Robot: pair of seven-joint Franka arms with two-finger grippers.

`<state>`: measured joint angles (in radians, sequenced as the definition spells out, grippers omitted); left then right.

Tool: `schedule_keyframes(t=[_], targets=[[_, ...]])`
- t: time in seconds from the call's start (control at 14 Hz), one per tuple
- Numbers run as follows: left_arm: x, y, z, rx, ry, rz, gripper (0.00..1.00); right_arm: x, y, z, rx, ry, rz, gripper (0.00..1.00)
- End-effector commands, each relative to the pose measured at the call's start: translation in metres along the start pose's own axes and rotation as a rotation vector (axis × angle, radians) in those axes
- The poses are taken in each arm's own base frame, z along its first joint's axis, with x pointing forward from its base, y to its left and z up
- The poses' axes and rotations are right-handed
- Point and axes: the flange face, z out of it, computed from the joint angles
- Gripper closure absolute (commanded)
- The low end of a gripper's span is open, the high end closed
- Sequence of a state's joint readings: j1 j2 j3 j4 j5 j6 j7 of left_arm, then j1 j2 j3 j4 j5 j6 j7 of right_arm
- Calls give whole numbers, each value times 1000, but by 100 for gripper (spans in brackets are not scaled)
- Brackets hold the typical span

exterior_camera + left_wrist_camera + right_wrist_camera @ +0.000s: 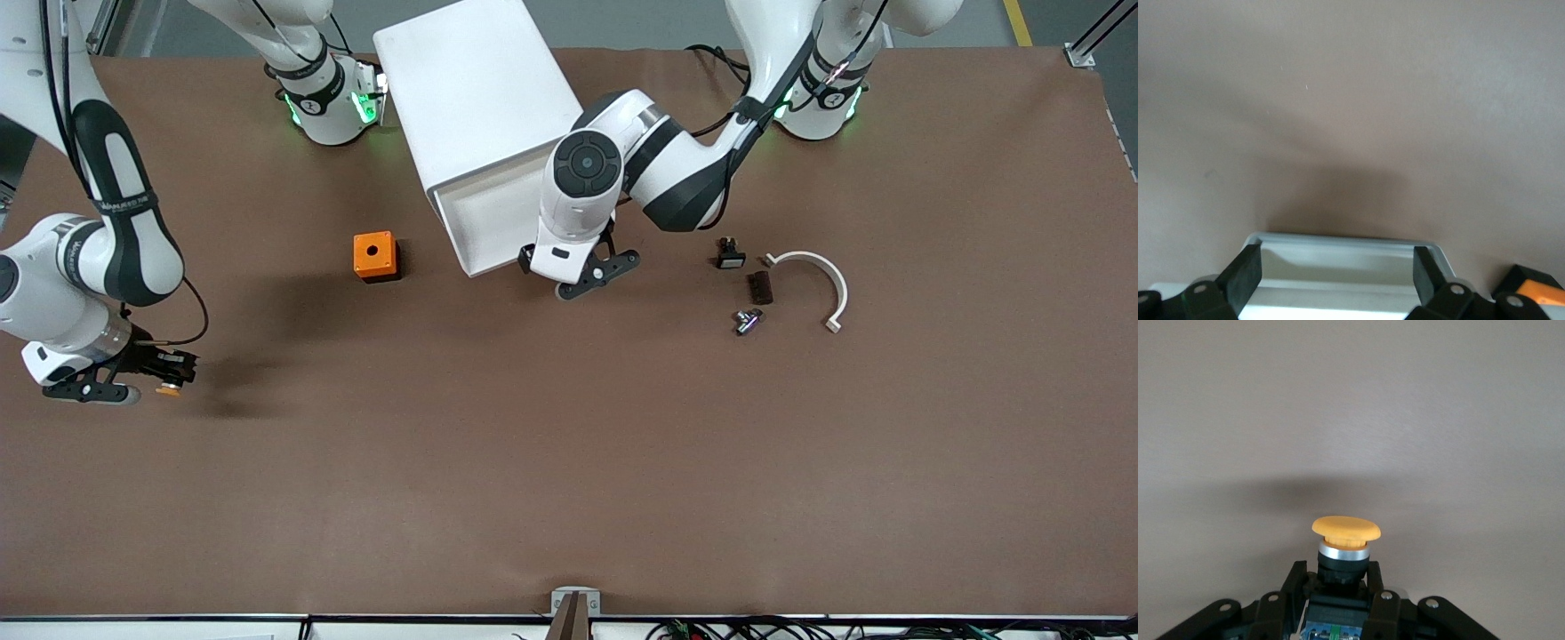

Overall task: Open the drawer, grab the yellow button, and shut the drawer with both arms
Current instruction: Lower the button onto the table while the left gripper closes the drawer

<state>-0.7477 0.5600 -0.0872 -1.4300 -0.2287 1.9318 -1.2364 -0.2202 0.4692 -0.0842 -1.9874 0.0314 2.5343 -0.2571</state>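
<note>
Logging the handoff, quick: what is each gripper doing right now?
Left gripper: open, holding nothing, at the front edge of the pulled-out drawer.
Right gripper: shut on the button, above the table.

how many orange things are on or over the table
2. The orange box sits on the table beside the open drawer, toward the right arm's end. The button, orange-capped, is held in the shut right gripper above the table.

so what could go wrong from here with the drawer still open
1. The left gripper sits open at the drawer front; pushing off-centre could skew the drawer or shift the cabinet.
2. The right gripper pinches only the button body; it might slip over the table.
</note>
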Motion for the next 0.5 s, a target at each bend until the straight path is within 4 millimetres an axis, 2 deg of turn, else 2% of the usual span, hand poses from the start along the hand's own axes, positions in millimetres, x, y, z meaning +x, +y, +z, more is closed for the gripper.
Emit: schedule_keyframes(t=[0.0, 0.21, 0.43], targets=[[-11, 5, 8, -24, -79, -36, 0, -5, 10, 24, 2, -14, -23, 100], [-22, 9, 14, -35, -138, -50, 0, -10, 5, 45, 10, -48, -36, 100], [-36, 12, 19, -44, -195, -61, 0, -7, 4, 43, 10, -42, -120, 100]])
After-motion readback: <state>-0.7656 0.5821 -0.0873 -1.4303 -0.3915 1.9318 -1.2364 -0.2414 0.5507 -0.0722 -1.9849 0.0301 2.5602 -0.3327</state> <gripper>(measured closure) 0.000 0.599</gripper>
